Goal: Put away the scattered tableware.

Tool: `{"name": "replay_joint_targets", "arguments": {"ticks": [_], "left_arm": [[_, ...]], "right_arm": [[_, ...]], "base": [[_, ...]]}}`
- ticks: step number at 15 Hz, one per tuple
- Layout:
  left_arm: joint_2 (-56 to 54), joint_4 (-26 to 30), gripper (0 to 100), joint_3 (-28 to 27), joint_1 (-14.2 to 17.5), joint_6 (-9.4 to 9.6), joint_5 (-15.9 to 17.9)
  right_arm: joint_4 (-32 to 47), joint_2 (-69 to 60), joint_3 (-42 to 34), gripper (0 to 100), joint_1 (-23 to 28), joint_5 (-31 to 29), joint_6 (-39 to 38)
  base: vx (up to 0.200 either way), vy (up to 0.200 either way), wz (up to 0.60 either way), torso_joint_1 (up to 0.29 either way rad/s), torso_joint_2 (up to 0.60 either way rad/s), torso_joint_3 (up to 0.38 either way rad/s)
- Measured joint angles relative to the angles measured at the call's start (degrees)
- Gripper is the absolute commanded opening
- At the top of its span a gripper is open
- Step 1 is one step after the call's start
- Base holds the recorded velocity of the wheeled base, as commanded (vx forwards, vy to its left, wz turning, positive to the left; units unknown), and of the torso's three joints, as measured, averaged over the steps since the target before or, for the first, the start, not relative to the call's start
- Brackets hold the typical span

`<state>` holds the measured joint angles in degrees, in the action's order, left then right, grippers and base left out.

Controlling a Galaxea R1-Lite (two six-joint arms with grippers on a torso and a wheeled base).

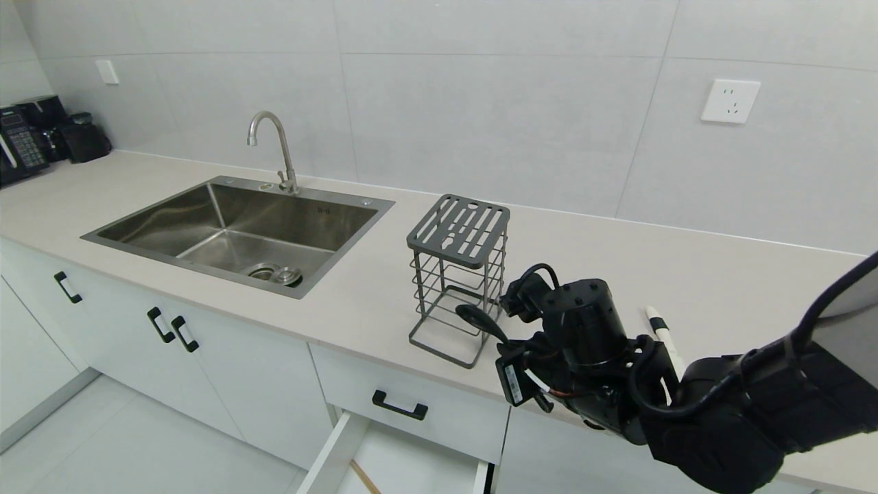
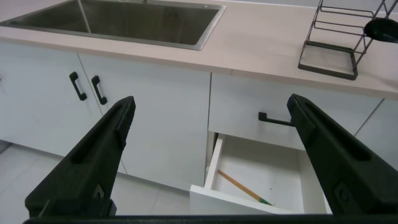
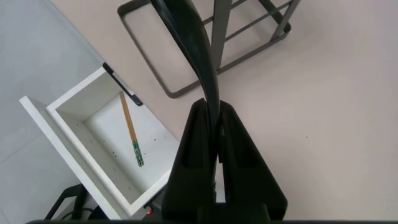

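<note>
My right gripper [image 3: 214,115] is shut on the handle of a black spoon [image 3: 186,43]. In the head view the spoon [image 1: 475,318] is held just above the counter, its bowl right beside the grey wire rack [image 1: 456,274]. A white-handled utensil [image 1: 664,334] lies on the counter beyond the right arm. Under the counter's front edge a white drawer [image 3: 68,118] stands open with a wooden chopstick [image 3: 132,132] in it. The left gripper [image 2: 211,102] is open and holds nothing, out in front of the cabinets and facing the drawer [image 2: 214,165] and chopstick [image 2: 245,188].
A steel sink [image 1: 240,233] with a tap [image 1: 274,147] is set into the counter on the left. Black appliances [image 1: 41,134] stand at the far left. Cabinet doors with black handles [image 1: 171,329] run below. A wall socket [image 1: 730,101] is at the upper right.
</note>
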<state>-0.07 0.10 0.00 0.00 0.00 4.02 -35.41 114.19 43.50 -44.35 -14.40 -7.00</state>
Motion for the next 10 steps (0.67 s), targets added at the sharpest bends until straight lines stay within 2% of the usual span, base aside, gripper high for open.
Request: {"name": "replay_joint_targets", "arguments": {"ticks": [6,10], "left_arm": [[0.0,0.0,100,0.0,0.0,0.00,0.0],[0.0,0.0,100,0.0,0.0,0.00,0.0]], "right_arm": [[-0.5,-5.1,-6.8,0,-4.1,5.8,0.4],[-0.4,-5.3,-6.4,0,-9.5,8.5,1.0]], "base": [[0.000,0.000,0.00,0.000,0.00,0.000],[0.000,0.000,0.00,0.000,0.00,0.000]]}}
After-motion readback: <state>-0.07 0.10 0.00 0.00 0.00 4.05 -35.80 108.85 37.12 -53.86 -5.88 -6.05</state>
